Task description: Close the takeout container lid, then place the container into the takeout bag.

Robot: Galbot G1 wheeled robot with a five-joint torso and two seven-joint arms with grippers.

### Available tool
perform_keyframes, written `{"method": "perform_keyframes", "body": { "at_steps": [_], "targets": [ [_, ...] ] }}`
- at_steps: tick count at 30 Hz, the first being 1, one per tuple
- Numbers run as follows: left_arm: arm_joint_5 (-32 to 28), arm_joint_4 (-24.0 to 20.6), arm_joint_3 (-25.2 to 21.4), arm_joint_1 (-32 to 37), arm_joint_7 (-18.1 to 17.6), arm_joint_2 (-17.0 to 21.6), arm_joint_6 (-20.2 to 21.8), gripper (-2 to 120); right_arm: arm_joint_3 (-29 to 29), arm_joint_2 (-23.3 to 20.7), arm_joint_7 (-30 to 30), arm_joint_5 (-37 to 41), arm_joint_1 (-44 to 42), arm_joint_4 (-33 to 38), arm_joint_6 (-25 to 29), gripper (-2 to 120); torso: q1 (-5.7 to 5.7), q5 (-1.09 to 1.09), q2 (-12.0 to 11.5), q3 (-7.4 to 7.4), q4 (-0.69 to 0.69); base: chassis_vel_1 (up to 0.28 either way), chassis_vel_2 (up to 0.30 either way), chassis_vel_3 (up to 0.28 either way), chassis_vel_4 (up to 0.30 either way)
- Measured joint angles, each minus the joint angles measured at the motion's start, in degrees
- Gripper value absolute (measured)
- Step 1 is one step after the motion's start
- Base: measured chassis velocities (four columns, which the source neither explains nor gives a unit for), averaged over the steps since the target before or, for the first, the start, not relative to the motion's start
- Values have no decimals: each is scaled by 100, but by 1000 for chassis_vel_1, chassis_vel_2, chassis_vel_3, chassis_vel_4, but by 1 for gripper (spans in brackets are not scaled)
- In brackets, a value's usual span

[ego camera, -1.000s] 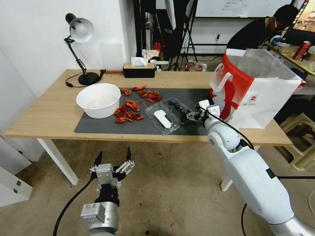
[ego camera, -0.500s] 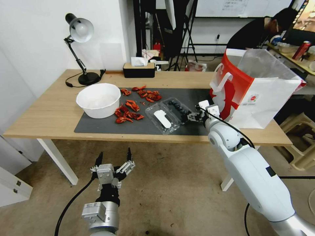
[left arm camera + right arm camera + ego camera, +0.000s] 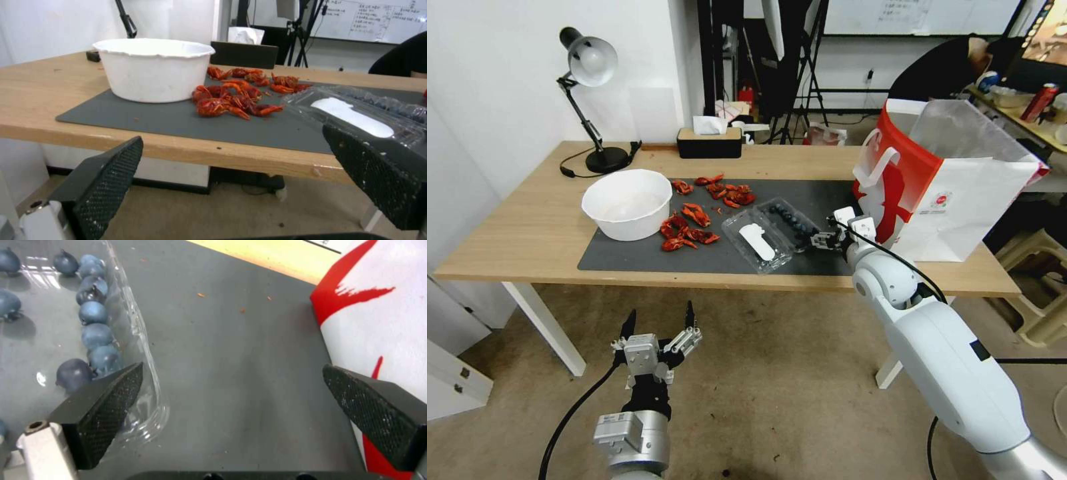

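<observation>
The takeout container (image 3: 774, 231) lies open on the grey mat (image 3: 627, 257). Its blueberry half (image 3: 790, 218) is on the far side. The lid (image 3: 757, 241) with the white label lies flat on the near side. My right gripper (image 3: 816, 239) is open at the container's right edge. In the right wrist view one finger (image 3: 104, 410) hangs over the clear rim beside the blueberries (image 3: 94, 336), and the other finger (image 3: 378, 406) is close to the takeout bag (image 3: 382, 306). The red-and-white takeout bag (image 3: 954, 187) stands open at the table's right. My left gripper (image 3: 657, 322) is held open in front of the table's front edge.
A round white bowl (image 3: 627, 202) and a scatter of red crayfish (image 3: 694, 223) lie on the mat left of the container. A desk lamp (image 3: 590, 100) and a tissue box (image 3: 709, 140) stand at the back. A person bends over another table behind the bag.
My right gripper has shifted slightly to the right at the container's edge. The left arm and the container have not moved.
</observation>
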Motion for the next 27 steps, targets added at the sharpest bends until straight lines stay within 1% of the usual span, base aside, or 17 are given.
{"method": "perform_keyframes", "body": {
  "at_steps": [17,27],
  "targets": [
    [11,43,13,-4,-12,0,-106,100,40,-45,376,36,-270,249,2,100,0,0,1,0,0,0,0,0,0],
    [31,76,31,12,-12,0,-173,100,82,-109,476,122,-402,423,1,100,0,0,1,0,0,0,0,0,0]
  ]
}}
